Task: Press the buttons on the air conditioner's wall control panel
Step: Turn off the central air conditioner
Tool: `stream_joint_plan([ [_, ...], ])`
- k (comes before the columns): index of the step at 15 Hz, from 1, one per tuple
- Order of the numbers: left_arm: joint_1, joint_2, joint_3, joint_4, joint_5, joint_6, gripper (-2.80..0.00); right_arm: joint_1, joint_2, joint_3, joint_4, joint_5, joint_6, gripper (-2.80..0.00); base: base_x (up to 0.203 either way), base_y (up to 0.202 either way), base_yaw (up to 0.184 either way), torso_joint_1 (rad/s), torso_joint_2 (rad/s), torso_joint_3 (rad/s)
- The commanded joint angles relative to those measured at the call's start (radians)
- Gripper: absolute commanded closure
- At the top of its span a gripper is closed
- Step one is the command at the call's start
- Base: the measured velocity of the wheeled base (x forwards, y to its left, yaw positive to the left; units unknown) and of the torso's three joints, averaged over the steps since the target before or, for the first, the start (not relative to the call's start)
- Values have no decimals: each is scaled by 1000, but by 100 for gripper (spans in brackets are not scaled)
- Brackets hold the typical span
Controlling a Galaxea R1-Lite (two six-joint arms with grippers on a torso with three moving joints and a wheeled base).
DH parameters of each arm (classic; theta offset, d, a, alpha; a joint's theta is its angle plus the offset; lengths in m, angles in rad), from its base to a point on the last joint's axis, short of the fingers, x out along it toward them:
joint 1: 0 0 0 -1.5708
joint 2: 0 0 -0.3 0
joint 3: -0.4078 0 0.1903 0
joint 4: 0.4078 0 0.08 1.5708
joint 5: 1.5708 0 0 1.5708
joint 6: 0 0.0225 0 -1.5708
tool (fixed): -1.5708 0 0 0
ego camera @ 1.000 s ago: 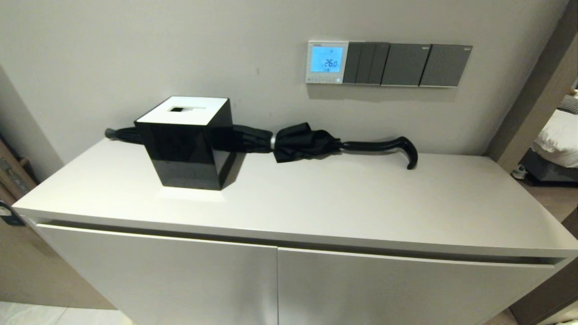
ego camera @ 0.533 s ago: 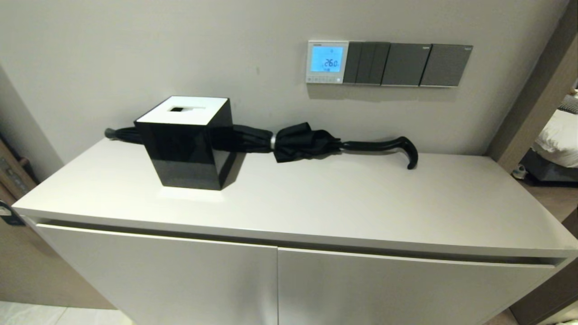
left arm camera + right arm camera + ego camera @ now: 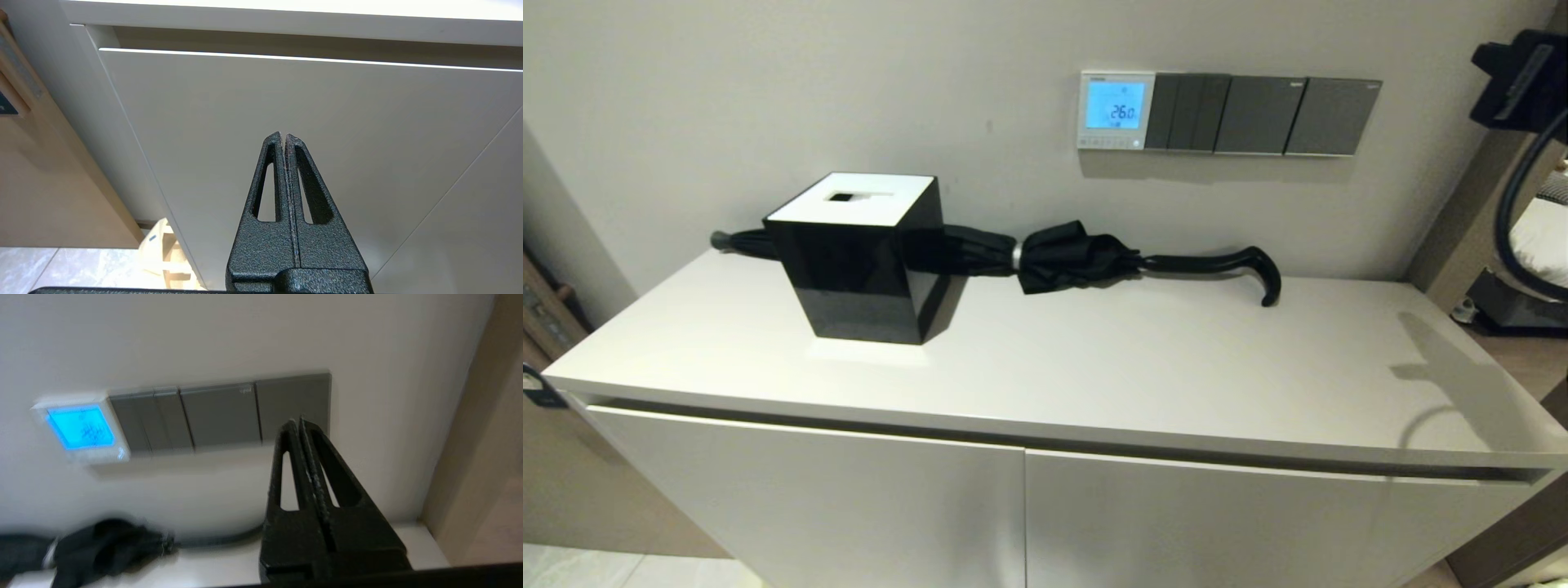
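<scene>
Right claw [image 3: 296,424] raised near the wall, fingers pressed together, empty, tip before the dark grey switch plates [image 3: 220,416]. Small white-framed wall control panel [image 3: 1116,110], screen lit blue, sits just left of those plates; pale button strip [image 3: 1111,143] along its bottom edge, untouched. Left claw [image 3: 284,139] closed, low before the white cabinet door [image 3: 286,102]. Black folded umbrella [image 3: 1078,255] lies on the white tabletop [image 3: 1176,359].
</scene>
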Motion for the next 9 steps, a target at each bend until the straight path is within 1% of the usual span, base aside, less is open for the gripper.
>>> stream_joint_plan([
  [1, 0, 2, 0, 1, 0, -1, 0, 84, 141, -1, -196, -108, -54, 0, 0, 0, 0, 0, 0, 0],
  [3, 0, 0, 0, 0, 0, 0, 0, 135, 213, -5, -319, -184, -126, 0, 0, 0, 0, 0, 0, 0],
  [5, 0, 0, 0, 1, 0, 1, 0, 173, 300, -10, -472, -256, -166, 0, 0, 0, 0, 0, 0, 0],
  [7, 0, 1, 0, 0, 0, 0, 0, 189, 390, -23, -618, -333, -234, 0, 0, 0, 0, 0, 0, 0],
  [9, 0, 0, 0, 0, 0, 1, 0, 196, 466, -44, -703, -376, -277, 0, 0, 0, 0, 0, 0, 0],
])
